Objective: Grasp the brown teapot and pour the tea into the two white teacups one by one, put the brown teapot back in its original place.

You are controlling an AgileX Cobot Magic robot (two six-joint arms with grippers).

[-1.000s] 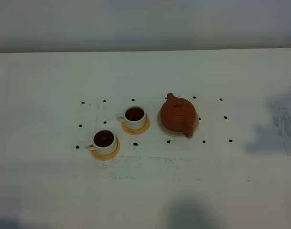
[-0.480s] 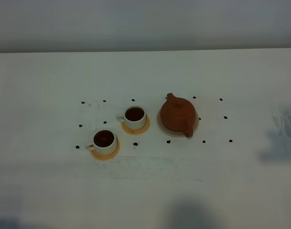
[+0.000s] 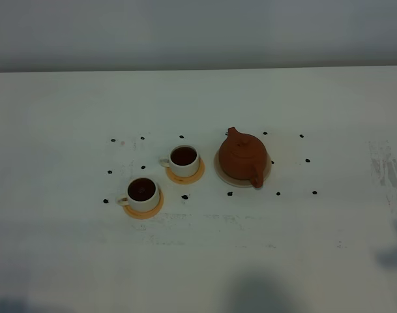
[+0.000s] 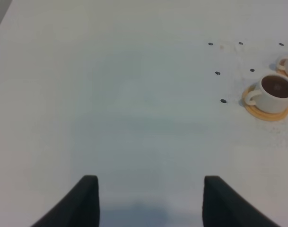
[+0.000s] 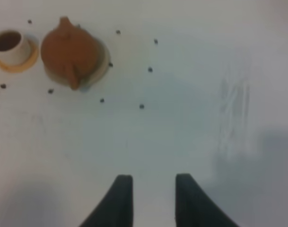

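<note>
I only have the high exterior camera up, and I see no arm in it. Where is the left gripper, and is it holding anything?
Observer: The left gripper hangs over the table, jaws wide apart, holding nothing.
Operator: Anything near it?
Observer: Its wrist view shows two filled white teacups on orange coasters, well apart from the fingers.
Operator: And the right one?
Observer: The right gripper shows a narrower gap with nothing in it; the brown teapot sits on its saucer, well clear of that gripper.
</note>
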